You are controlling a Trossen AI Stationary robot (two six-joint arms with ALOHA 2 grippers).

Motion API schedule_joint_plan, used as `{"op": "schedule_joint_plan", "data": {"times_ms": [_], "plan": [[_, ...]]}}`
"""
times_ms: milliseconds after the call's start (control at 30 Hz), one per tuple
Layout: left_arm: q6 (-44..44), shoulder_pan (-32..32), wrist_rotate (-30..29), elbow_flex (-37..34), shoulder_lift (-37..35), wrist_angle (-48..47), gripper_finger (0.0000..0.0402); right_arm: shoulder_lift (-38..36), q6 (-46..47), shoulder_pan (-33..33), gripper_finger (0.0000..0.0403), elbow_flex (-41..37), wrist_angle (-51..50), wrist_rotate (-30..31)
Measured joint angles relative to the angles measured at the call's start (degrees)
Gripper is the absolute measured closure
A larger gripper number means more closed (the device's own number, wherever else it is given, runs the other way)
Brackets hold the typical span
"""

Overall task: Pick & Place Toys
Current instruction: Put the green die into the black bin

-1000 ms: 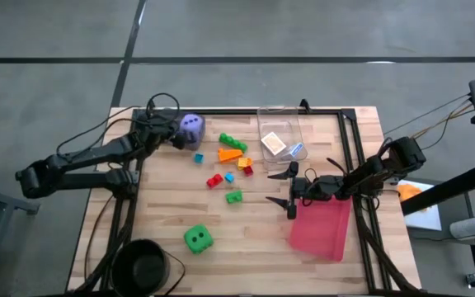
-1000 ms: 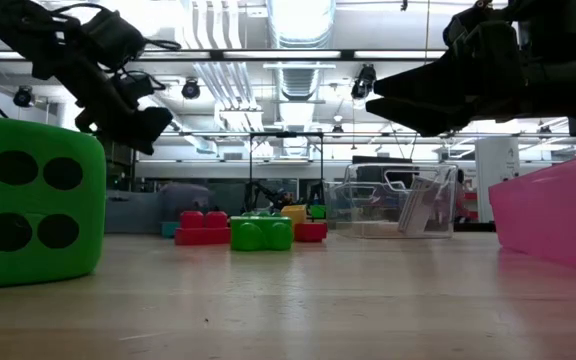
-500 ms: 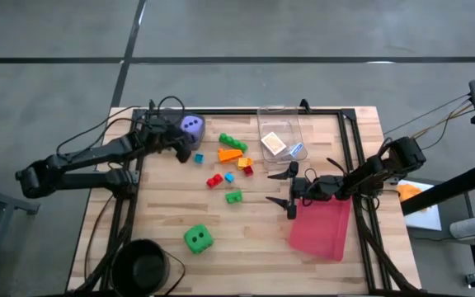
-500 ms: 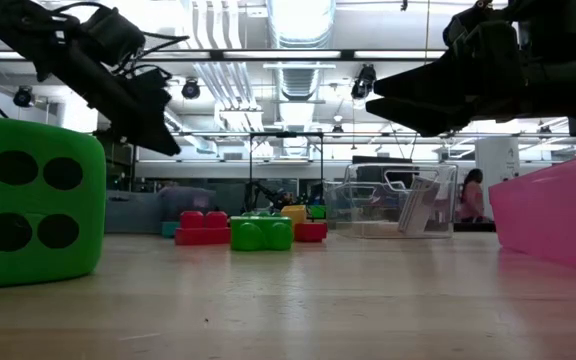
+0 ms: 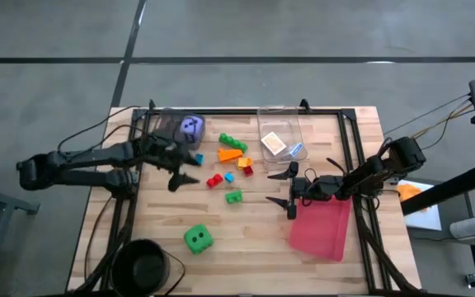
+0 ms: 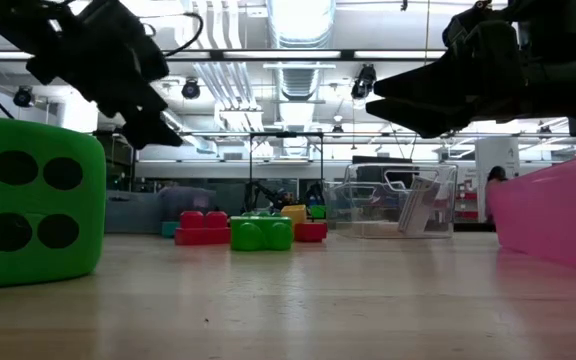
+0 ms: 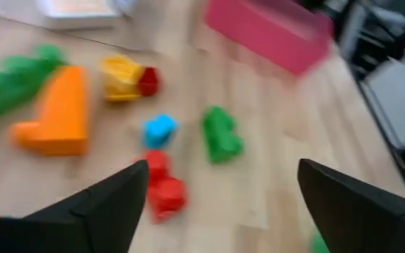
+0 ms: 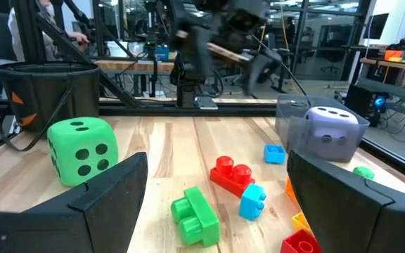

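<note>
While the left hand hangs above the table with its fingers spread wide and nothing between them, the purple die sits at the far left of the table, just beyond that hand and apart from it. Seen from the left wrist, the fingers frame a red brick, with a small blue brick and a green brick a little farther off, an orange brick to one side, and a yellow brick touching another red piece. From above, these bricks lie in a loose cluster just right of the left hand, none touching it; a longer green brick lies at the cluster's far edge.

The green die rests alone near the front of the table, well apart from both hands. The right hand hovers right of the cluster, fingers wide and empty, just beside the far left corner of the pink tray. Beyond it stands the clear plastic box, holding the orange-white packet and the blue-white packet. A black bucket sits at the near left edge.
</note>
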Motion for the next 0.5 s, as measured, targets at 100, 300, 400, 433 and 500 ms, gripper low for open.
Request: {"op": "schedule_joint_plan", "data": {"times_ms": [100,300,400,433,500], "plan": [[-0.8,-6.6,-1.0,0.0,0.0,0.2,0.0009,0.0,0.4,0.0,0.0063,0.0,0.0,0.0],[-8.6,-19.0,-8.5,1.8,0.0,-1.7,0.0010,0.0,0.4,0.0,0.0063,0.0,0.0,0.0],[-12.8,-24.4,-13.5,3.8,0.0,-5.5,0.0010,0.0,0.4,0.0,0.0063,0.0,0.0,0.0],[-14.3,-25.9,-14.8,4.4,0.0,-6.3,0.0010,0.0,0.4,0.0,0.0063,0.0,0.0,0.0],[-18.2,-28.6,-16.2,5.3,0.3,-6.6,0.0011,0.0,0.5,0.0,0.0063,0.0,0.0,0.0]]}}
